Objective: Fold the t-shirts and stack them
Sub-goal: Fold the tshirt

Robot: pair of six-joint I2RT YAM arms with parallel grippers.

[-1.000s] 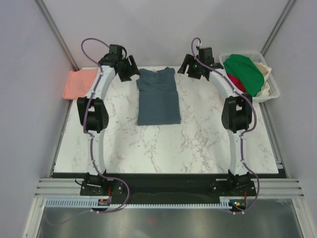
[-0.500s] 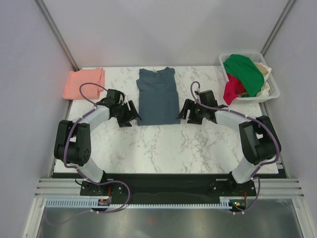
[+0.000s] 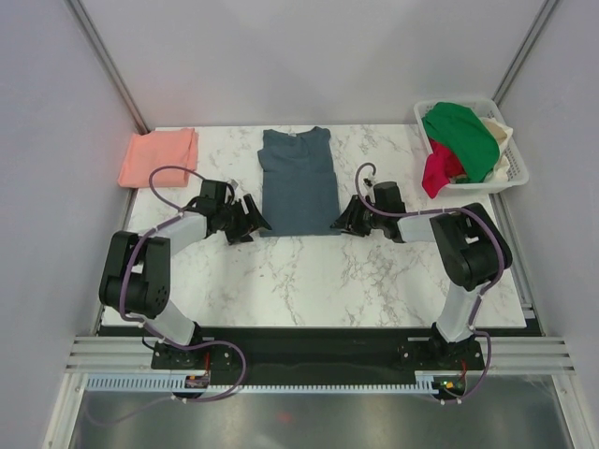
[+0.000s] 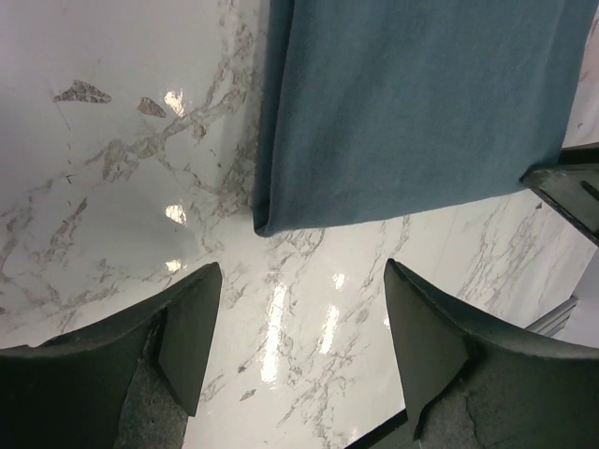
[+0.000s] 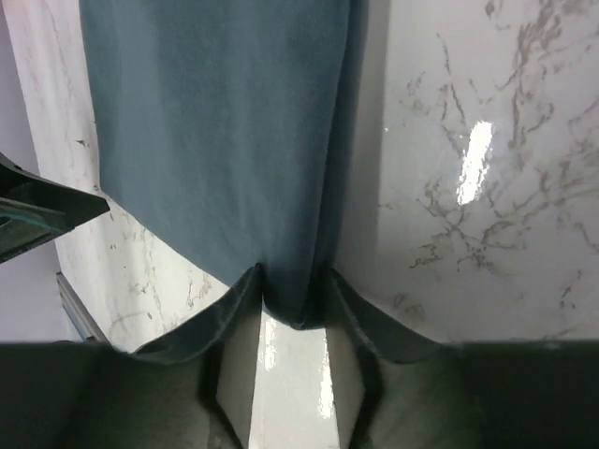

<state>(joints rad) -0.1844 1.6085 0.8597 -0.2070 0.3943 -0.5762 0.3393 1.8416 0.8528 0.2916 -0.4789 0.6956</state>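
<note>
Two shirts matter here. The blue shirt (image 3: pixel 298 182) lies flat toward the far middle of the table (image 3: pixel 374 281), folded into a long narrow panel with its collar at the far end. The pink shirt (image 3: pixel 157 156) sits folded at the far left corner, partly over the table's edge and well apart from the blue one. Both arms reach low to the blue shirt's near hem, one at each corner, which suits lifting that hem and carrying it toward the collar to halve the panel. The left gripper (image 4: pixel 301 281) is spread wide; the near left corner lies just ahead of its fingers, untouched, so it looks lined up to slide on before closing. The right gripper (image 5: pixel 295 301) has its fingers drawn in close on either side of the near right corner, with cloth between them, but whether they truly pinch it I cannot tell. A basket (image 3: pixel 517 180) at the far right holds green, red and cream clothes. The pink shirt looks finished and ready to anchor the stack, while the blue one seems to need its cross fold first.
</note>
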